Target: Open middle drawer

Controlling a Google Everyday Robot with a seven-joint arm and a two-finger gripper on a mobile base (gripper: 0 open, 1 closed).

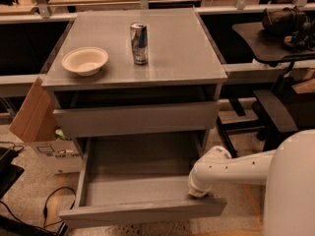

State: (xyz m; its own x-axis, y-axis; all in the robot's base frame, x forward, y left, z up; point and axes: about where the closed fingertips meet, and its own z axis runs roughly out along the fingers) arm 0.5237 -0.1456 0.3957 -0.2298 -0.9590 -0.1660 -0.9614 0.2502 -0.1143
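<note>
The middle drawer is pulled far out of the grey cabinet. Its shallow grey box is empty, and its flat front panel faces the camera at the bottom of the view. My white arm reaches in from the right. The gripper points down inside the drawer's front right corner, just behind the front panel, and the wrist hides its tip. The grey drawer above is partly open. Any drawer below the middle one is hidden.
On the cabinet top stand a white bowl and a drink can. A cardboard box leans at the left. A black chair and desk stand at the right. Cables lie on the floor at the lower left.
</note>
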